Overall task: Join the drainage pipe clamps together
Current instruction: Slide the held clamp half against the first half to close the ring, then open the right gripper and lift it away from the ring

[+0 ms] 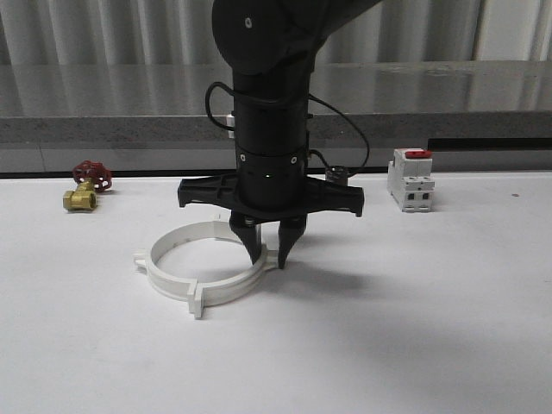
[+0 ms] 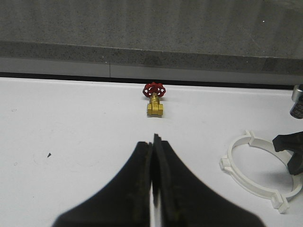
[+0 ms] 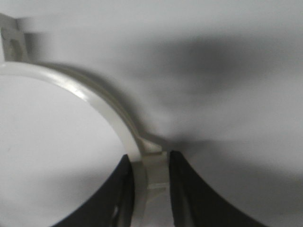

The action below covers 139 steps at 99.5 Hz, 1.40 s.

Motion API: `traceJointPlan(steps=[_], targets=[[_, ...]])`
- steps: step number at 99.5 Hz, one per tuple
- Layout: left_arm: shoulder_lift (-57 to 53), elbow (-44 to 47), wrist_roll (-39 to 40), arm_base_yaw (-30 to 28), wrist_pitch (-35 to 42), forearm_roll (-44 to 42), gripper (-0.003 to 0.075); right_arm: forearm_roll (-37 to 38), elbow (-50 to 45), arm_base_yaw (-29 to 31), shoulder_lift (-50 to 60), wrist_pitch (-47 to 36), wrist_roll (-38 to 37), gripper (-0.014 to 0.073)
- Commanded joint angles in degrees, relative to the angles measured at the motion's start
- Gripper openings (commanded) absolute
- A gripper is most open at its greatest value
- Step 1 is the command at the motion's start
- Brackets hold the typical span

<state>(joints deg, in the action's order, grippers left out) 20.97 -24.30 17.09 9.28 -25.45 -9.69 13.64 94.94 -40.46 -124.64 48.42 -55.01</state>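
Observation:
The two white drainage pipe clamps point(image 1: 172, 278) lie flat on the white table as one ring, end tabs meeting at the back and at the front. My right gripper point(image 1: 270, 259) points straight down at the ring's right side. Its fingers sit one inside and one outside the ring wall. In the right wrist view both black fingers press a flat white tab of the clamps point(image 3: 94, 97) between them, at the right gripper point(image 3: 149, 163). My left gripper point(image 2: 154, 142) is shut with nothing in it, above bare table to the left of the clamps point(image 2: 246, 182).
A brass valve with a red handwheel point(image 1: 86, 185) lies at the back left, also seen as the valve point(image 2: 155, 99). A white boxy block with a red top point(image 1: 411, 179) stands at the back right. A grey ledge point(image 1: 483, 129) runs behind the table.

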Motion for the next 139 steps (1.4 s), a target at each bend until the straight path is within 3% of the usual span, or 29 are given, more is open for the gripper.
traceJointPlan(steps=[1, 34, 44, 56, 66, 103, 139], targets=[[0.42, -1.67, -0.02, -0.18, 4.52, -0.07, -0.002, 0.69, 1.75, 0.02, 3.05, -2.17, -0.05, 0.0079], [0.42, -1.67, -0.02, -0.18, 4.52, -0.07, -0.002, 2.41, 1.75, 0.02, 3.05, -3.04, -0.05, 0.0097], [0.42, -1.67, -0.02, -0.18, 4.52, -0.07, -0.002, 3.29, 1.75, 0.02, 3.05, -3.04, -0.05, 0.0197], [0.42, -1.67, -0.02, -0.18, 4.52, -0.07, -0.002, 3.69, 1.75, 0.02, 3.05, -3.09, -0.05, 0.0384], [0.42, -1.67, -0.02, -0.18, 4.52, -0.07, -0.002, 3.98, 1.75, 0.02, 3.05, -3.16, -0.05, 0.0468], [0.42, -1.67, -0.02, -0.18, 4.52, -0.07, -0.002, 7.61, 1.75, 0.4, 6.85, -2.64, 1.8, 0.0472], [0.42, -1.67, -0.02, -0.18, 4.52, -0.07, -0.002, 13.32, -4.5, 5.33, 23.82, -0.69, 10.75, 0.0472]])
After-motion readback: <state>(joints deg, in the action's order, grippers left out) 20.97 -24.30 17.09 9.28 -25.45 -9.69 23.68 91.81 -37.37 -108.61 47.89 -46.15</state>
